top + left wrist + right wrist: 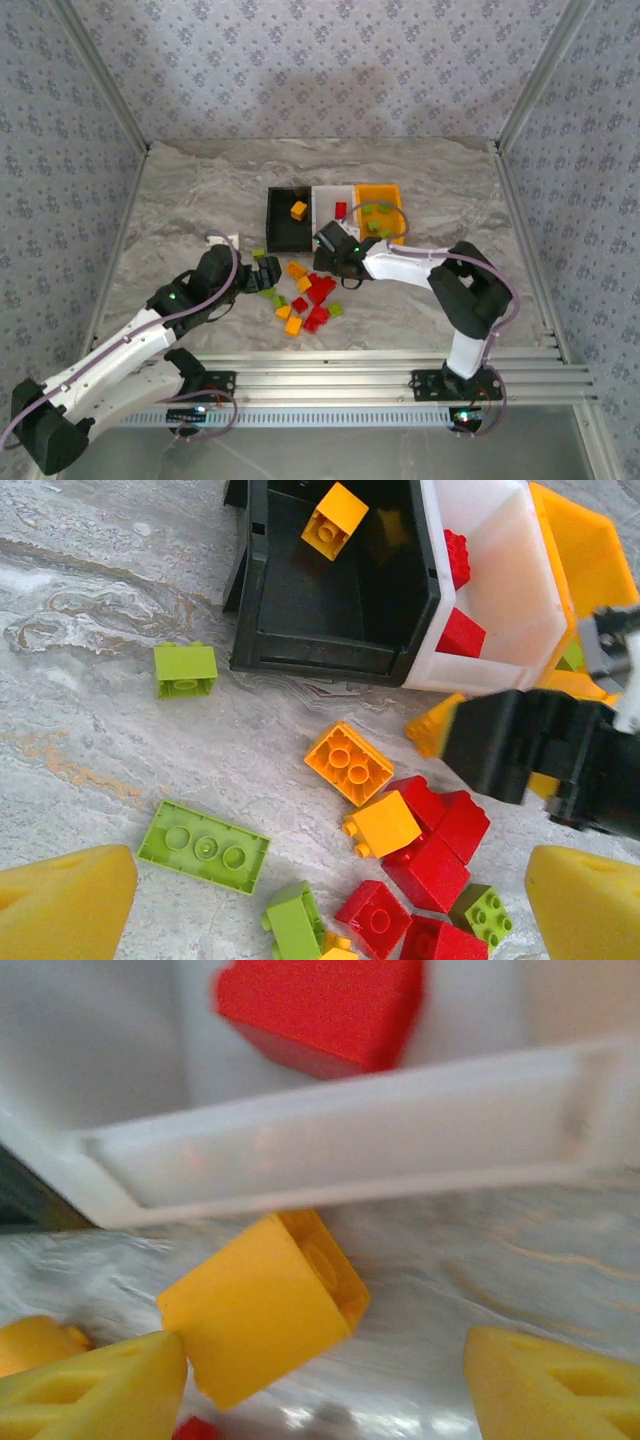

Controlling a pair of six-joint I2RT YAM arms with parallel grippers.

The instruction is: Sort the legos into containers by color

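The black bin, white bin and orange bin stand joined in a row. A yellow brick lies in the black bin, red bricks in the white one. Loose red, yellow and green legos are piled in front of the bins. My left gripper hangs open at the left edge of the pile, near the green bricks. My right gripper is open, low on the table before the white bin's rim. A yellow brick lies between its fingers, touching the left fingertip.
A flat green plate and a small green brick lie left of the pile. The right gripper's black body stands just right of the pile, against the bins. Marbled table spreads to the left and behind, with patterned walls around.
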